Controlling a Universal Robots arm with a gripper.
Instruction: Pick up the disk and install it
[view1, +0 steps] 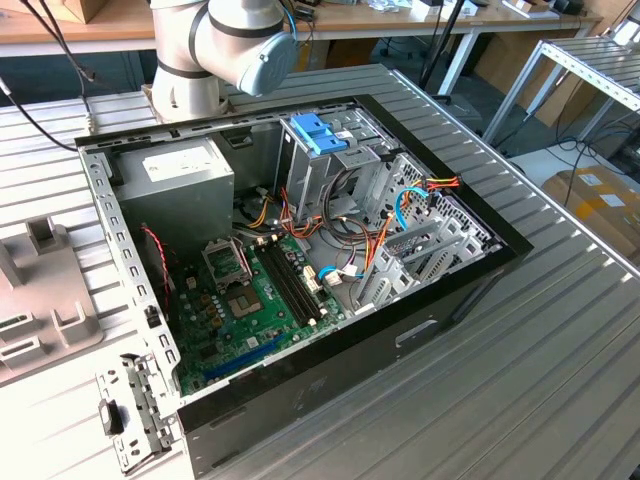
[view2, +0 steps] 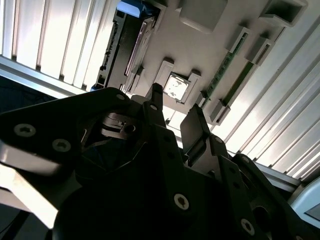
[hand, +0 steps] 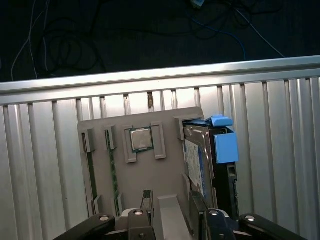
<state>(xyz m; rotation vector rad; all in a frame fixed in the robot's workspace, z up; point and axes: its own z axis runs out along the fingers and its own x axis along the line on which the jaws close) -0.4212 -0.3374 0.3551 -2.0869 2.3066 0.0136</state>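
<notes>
The disk (hand: 196, 161) stands on edge in a slot at one side of a grey holder tray (hand: 150, 175), its bright blue carrier and end tab (hand: 224, 145) along its outer side. In the second wrist view the disk (view2: 126, 47) is a dark slab beyond the fingers, with the blue tab (view2: 131, 7) at its far end. My gripper (hand: 170, 199) hovers over the tray's near edge, open, with nothing between its fingers. It is apart from the disk and offset to one side of it. The black fingertips (view2: 155, 96) also stand apart in the second wrist view.
The tray also holds a processor chip (hand: 140, 139) and memory sticks (hand: 113, 172). In the exterior view an open computer case (view1: 470, 290) lies on the slatted table. Inside it are a grey power-supply box (view1: 185, 175), a light-blue latch block (view1: 318, 133) and metal drive bays (view1: 425, 235). The table edge (hand: 150, 80) runs just beyond the tray.
</notes>
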